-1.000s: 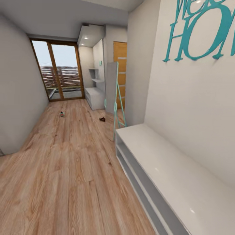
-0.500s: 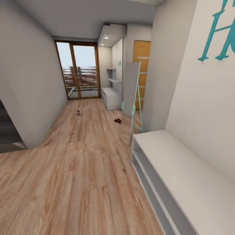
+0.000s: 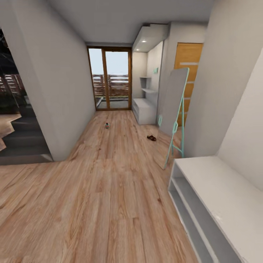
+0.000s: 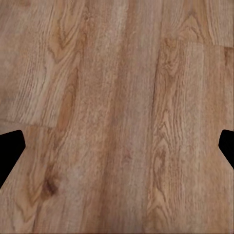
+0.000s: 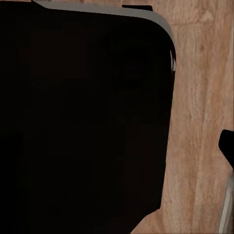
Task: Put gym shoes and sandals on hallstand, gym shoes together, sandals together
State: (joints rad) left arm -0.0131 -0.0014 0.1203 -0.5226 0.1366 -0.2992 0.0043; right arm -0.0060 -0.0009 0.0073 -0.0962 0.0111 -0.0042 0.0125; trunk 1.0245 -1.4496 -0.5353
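Observation:
Far down the corridor floor (image 3: 109, 190) lies one small gym shoe (image 3: 107, 125), white with a red accent. A dark sandal (image 3: 151, 137) rests on the planks close to the leaning mirror. The white hallstand (image 3: 215, 193) stands at the near right, with a bare bench top and two low shelf openings. In the left wrist view my left gripper (image 4: 117, 151) is open over bare planks, its black fingertips (image 4: 9, 153) at the frame's two sides. In the right wrist view one fingertip (image 5: 227, 146) of my right gripper sits at the frame's edge, spread wide over the floor.
A tall mirror (image 3: 174, 106) on a teal frame leans against the right wall before an orange door. A second white unit (image 3: 144, 109) stands by the glass door (image 3: 111, 78) at the corridor's end. At the left a dark opening (image 3: 18, 120) shows steps. A large black body (image 5: 83, 117) hides much of the right wrist view.
The camera has swung left: the hallstand has slid toward the picture's right, the teal letters have left the view, and the dark opening at the left has come in.

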